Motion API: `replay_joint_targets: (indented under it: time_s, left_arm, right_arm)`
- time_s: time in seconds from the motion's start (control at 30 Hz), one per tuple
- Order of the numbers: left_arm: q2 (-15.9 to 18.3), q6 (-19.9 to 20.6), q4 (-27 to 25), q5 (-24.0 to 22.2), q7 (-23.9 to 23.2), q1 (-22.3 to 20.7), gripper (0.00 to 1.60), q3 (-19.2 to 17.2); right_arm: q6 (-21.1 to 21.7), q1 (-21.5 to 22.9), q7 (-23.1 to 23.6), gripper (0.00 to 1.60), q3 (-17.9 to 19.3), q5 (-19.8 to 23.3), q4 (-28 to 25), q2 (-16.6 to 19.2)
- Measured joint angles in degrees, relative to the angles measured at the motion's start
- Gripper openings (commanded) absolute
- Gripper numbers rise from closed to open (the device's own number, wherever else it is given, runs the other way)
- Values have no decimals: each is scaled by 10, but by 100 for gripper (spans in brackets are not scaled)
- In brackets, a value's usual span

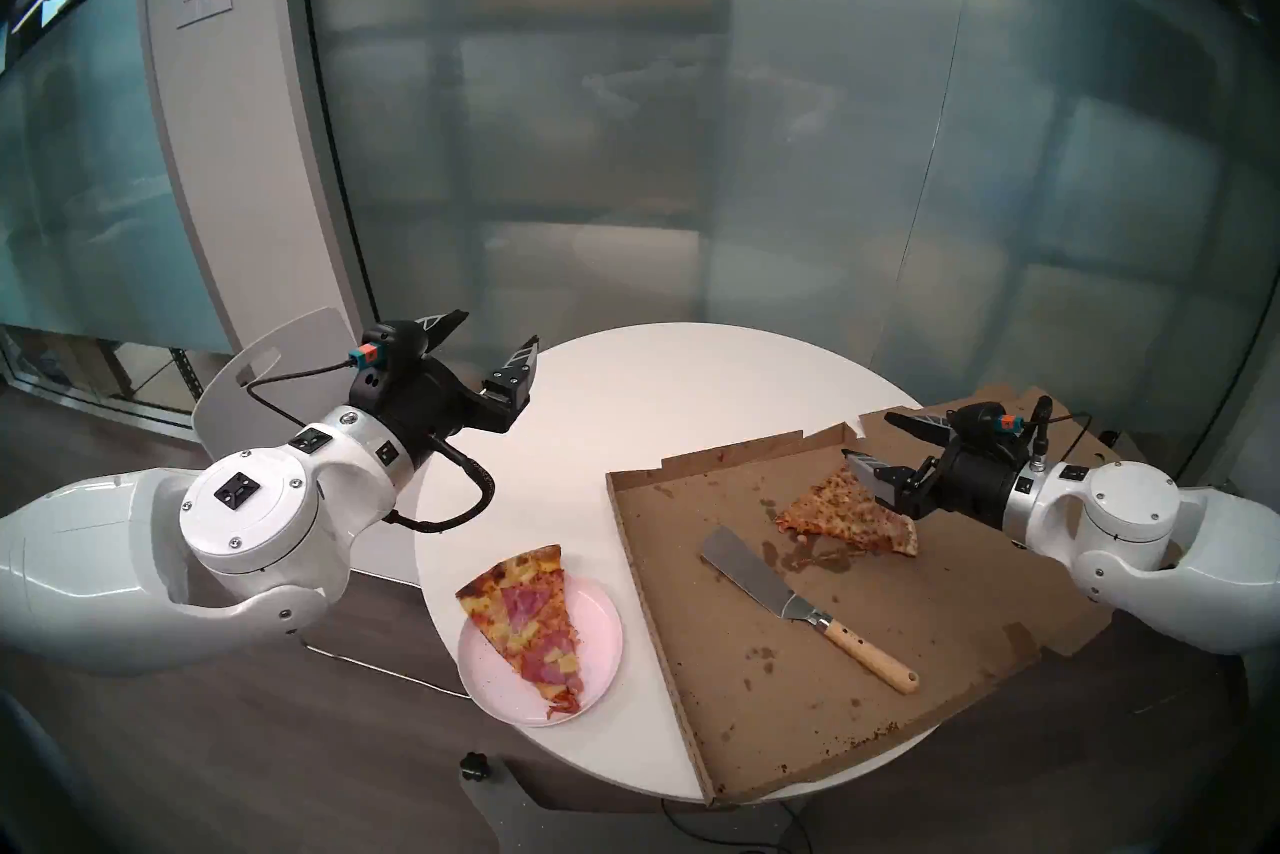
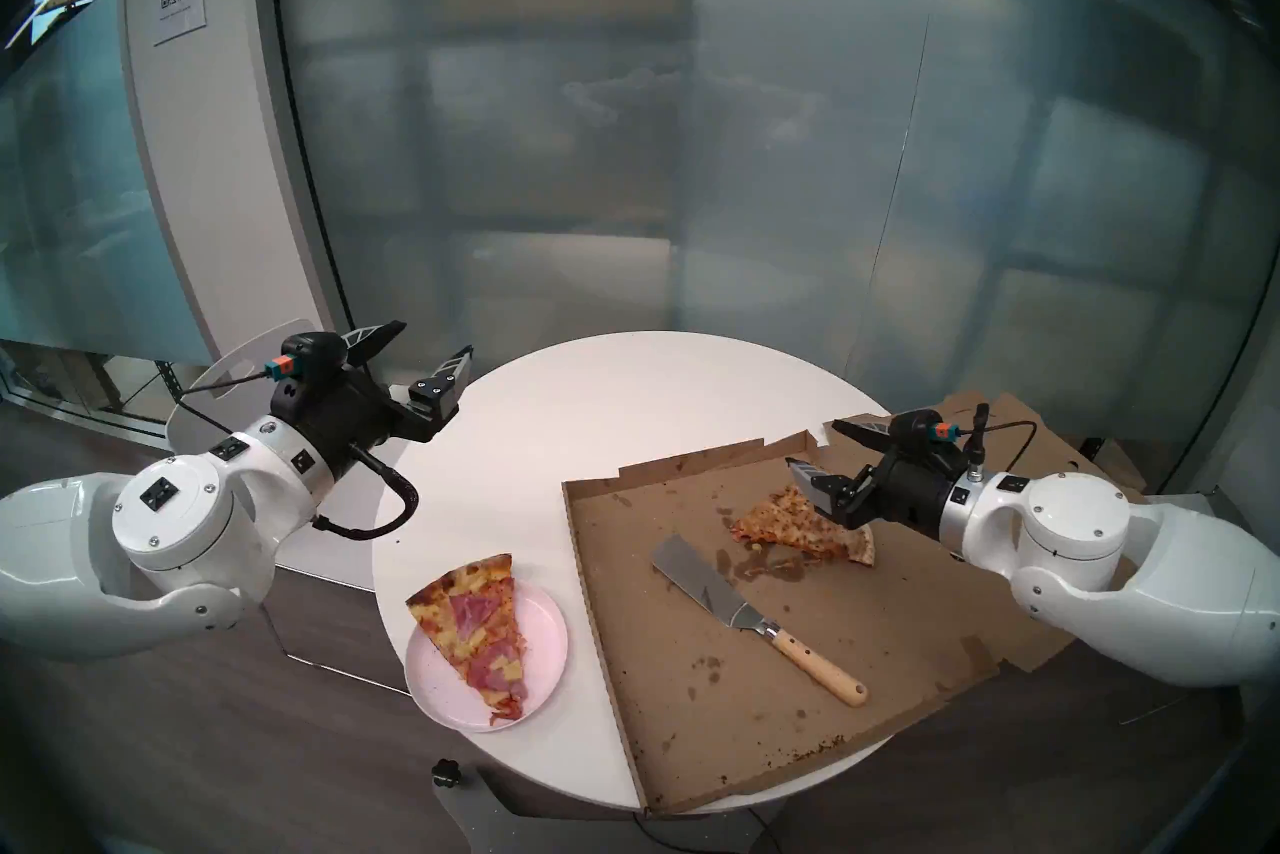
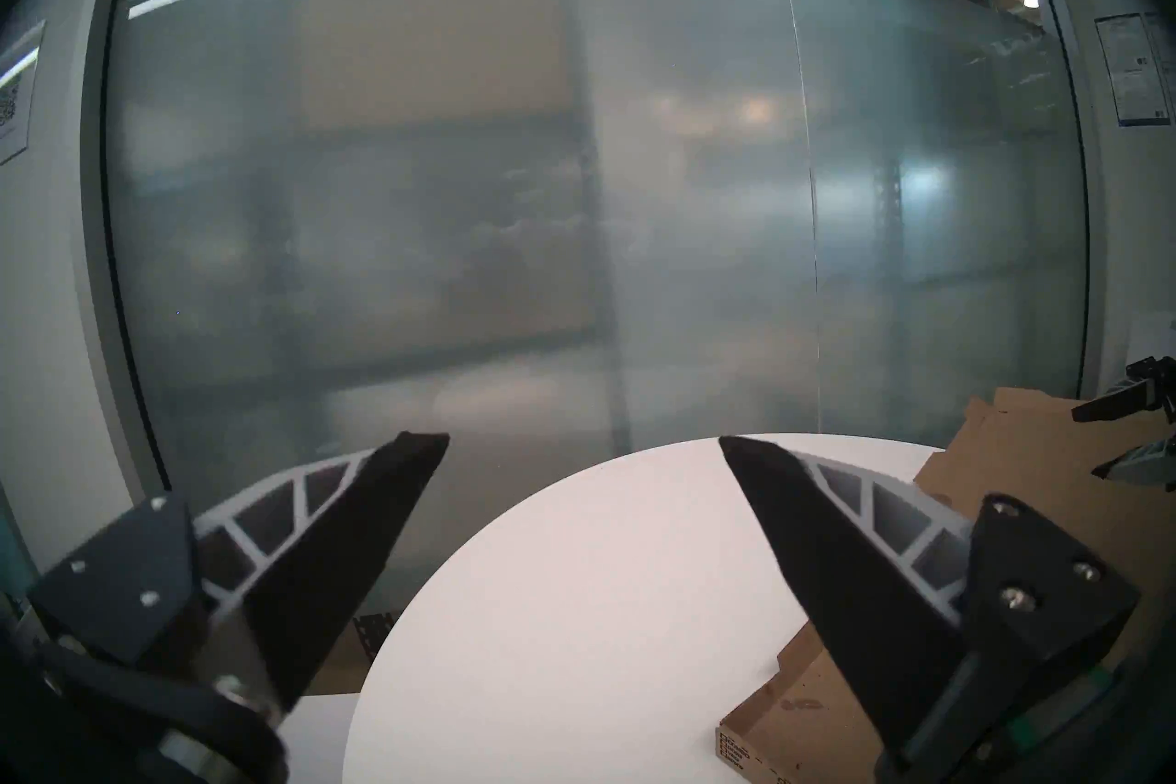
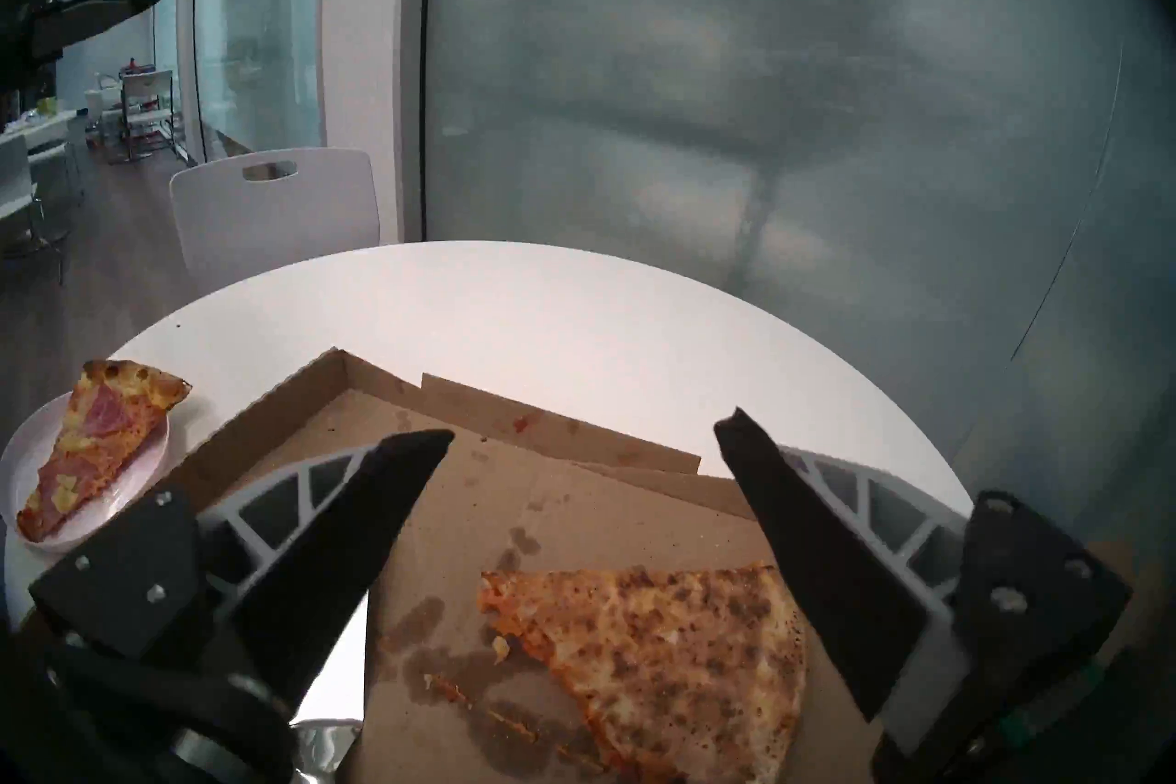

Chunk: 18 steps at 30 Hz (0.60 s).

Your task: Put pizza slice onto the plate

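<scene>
ham-and-pineapple pizza slice overhangs pink plate; both hands spread wide, empty.

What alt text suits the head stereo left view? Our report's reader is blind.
A ham-and-pineapple pizza slice lies on a pink plate on a round white table. Beside it, an open pizza box holds a spatula and another slice.

Left tool and right tool both gape wide, empty, raised.
</scene>
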Motion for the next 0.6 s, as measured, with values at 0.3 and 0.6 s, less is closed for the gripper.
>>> replay_joint_targets:
  time_s: [0.3,0.6]
  left_arm:
    - [8,-5,-5,9,12,0,160,2]
    - [11,-9,-8,15,21,0,160,4]
  right_arm:
    - [-73,-36,5,160,14,4,9,-5]
    - [-141,-77,21,160,35,4,18,-11]
